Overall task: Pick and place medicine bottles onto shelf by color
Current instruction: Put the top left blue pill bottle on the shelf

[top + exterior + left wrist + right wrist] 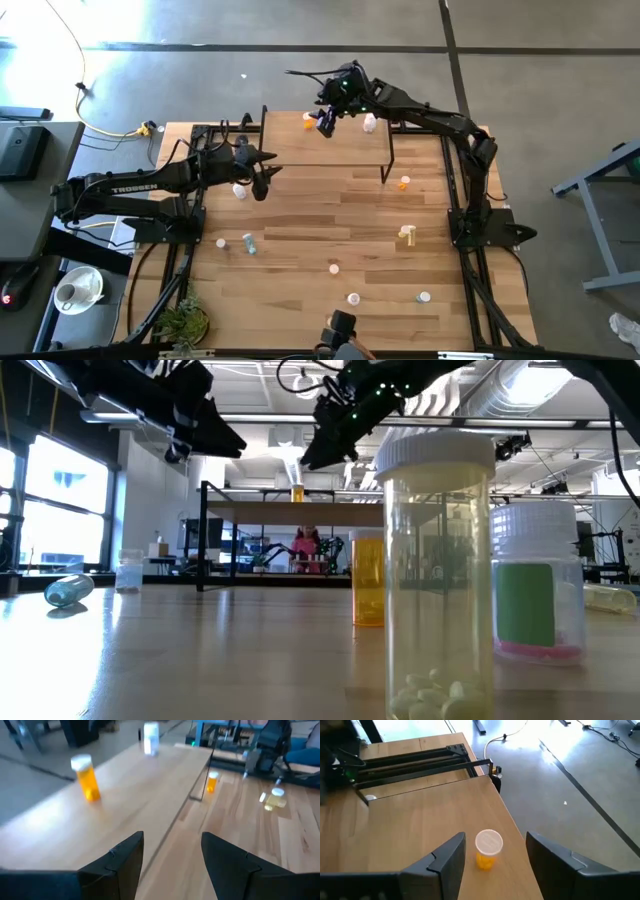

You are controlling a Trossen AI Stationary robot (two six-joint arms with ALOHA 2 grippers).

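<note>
Orange bottle (488, 849): I'm seeing it standing upright on the shelf (300, 150), near the far edge, untouched.
Right gripper (325, 122): it's hovering just over that bottle, fingers spread, gripping nothing.
Shelf room: a pale bottle (369, 123) is standing farther along; bare wood is lying between them.
Left gripper (262, 181): it's hanging beside the shelf's near edge, fingers parted, empty.
Tabletop (300, 240): other bottles are sitting scattered, well apart.

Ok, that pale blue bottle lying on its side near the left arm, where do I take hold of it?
Grip the pale blue bottle around the middle of its body, bringing the left claw straight down from above. It lies flat on the table, so its cap faces sideways and the round body may roll; close across its width.
</note>
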